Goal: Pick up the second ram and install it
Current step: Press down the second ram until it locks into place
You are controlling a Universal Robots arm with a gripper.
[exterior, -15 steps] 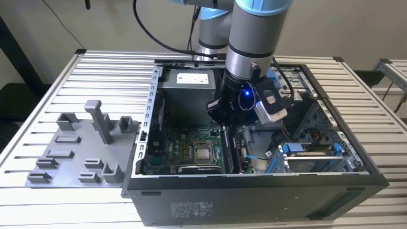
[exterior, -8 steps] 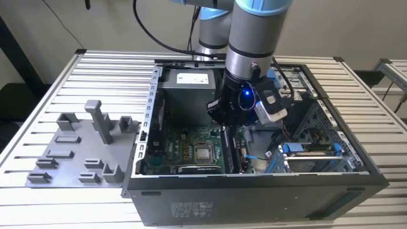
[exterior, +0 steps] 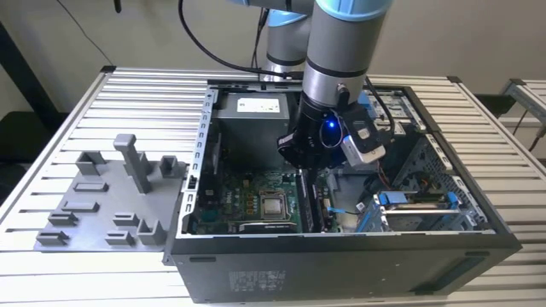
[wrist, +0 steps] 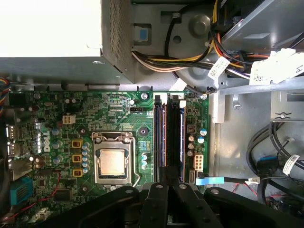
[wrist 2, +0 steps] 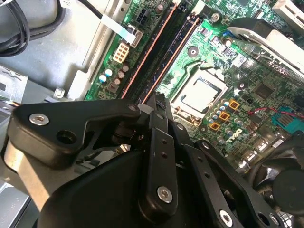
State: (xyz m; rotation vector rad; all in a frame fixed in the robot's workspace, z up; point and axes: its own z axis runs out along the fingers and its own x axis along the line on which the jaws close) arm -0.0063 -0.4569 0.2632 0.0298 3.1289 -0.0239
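One grey holder tray point(exterior: 85, 211) lies at the left of the exterior view, and to its right we see the gripper point(exterior: 309, 167) down inside the open computer case point(exterior: 341, 268), above the motherboard point(exterior: 247, 198). In the first wrist view the processor socket point(wrist: 113, 161) sits left of centre. Just right of it the second ram point(wrist: 175, 137), edge-on among the black slots, runs from directly under the gripper point(wrist: 169, 187) toward the frame's top; whether the gripper pinches it we cannot tell.

Green motherboard point(wrist: 118, 114) w/ orange parts; black gripper point(wrist 2: 159, 102); grey holder tray point(exterior: 102, 211); silver slatted table point(exterior: 128, 102).
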